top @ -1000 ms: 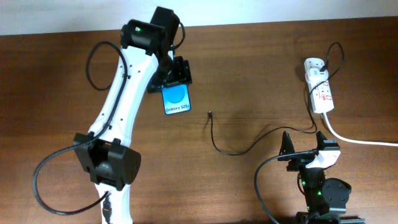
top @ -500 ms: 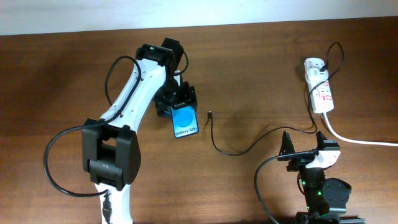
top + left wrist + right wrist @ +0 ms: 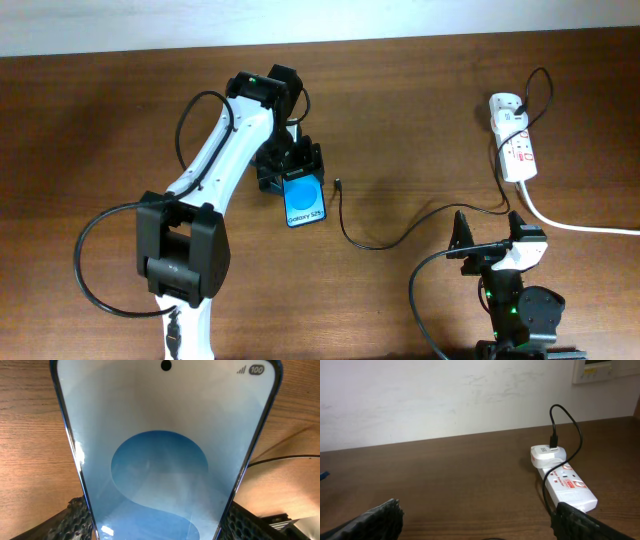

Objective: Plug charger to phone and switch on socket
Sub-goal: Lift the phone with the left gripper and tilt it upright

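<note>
My left gripper is shut on the phone, a blue-screened smartphone at the table's middle; it fills the left wrist view between my fingers. The charger cable is thin and black. Its small plug tip lies on the table just right of the phone, apart from it. The cable runs right to a white adapter in the socket, a white power strip at the far right, also in the right wrist view. My right gripper is open and empty at the front right.
A thick white cord trails from the socket to the right edge. A pale wall stands behind the table's far edge. The left arm's body lies across the table's left-middle.
My left gripper has carried the phone right and toward the front, closer to the charger's plug tip. The right arm has not moved.
</note>
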### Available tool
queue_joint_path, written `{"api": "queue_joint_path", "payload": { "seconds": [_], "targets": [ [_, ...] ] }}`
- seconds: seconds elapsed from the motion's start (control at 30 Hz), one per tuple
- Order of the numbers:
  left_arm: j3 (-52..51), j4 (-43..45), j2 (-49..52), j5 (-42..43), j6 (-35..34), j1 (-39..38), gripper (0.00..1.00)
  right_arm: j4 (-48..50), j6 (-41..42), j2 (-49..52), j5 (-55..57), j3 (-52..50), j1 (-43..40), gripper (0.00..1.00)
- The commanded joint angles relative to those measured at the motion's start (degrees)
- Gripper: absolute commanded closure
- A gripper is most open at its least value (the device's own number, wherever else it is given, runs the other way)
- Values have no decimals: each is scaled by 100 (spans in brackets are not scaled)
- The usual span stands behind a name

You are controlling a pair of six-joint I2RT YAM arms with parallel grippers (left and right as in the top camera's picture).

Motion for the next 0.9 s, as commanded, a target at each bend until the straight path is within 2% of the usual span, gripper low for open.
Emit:
{"api": "queue_joint_path", "payload": {
  "seconds": [0.0,0.87],
  "targets": [
    [-9,-24,-140,107,118,13,61,-31,31,-44,33,-28,35,1],
    [-11,-20,-140,129,26,13,59,-31,31,-44,33,-28,35,1]
  ]
}}
